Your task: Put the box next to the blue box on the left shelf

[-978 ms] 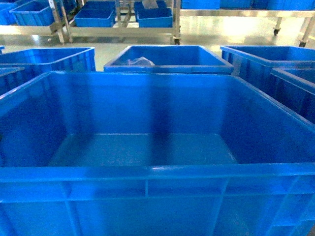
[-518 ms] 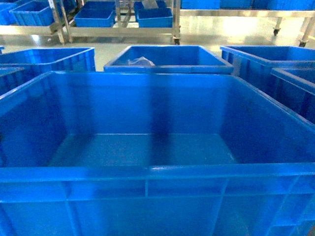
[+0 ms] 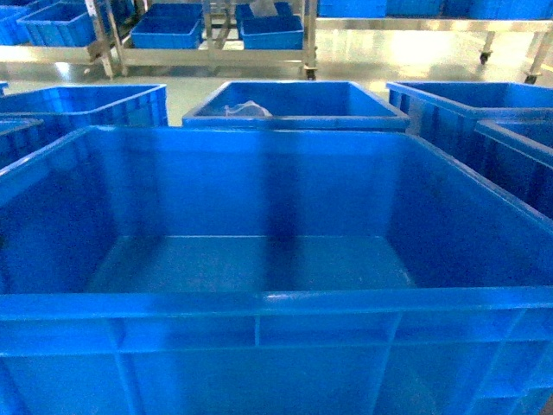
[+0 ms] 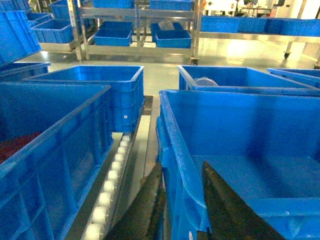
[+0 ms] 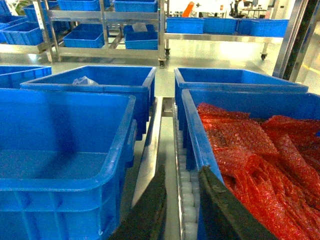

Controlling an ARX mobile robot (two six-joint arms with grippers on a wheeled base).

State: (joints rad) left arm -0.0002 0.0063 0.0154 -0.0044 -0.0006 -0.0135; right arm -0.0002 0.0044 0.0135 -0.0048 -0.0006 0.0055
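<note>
Left pincer [image 4: 181, 210] is beside the box [image 3: 259, 259] wall; the right pincer [image 5: 181, 210] looks apart; keep your box level.

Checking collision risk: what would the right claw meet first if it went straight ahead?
Likely nothing close: the right claw points along the roller track between the box and the red-filled crate; depth unclear.
</note>
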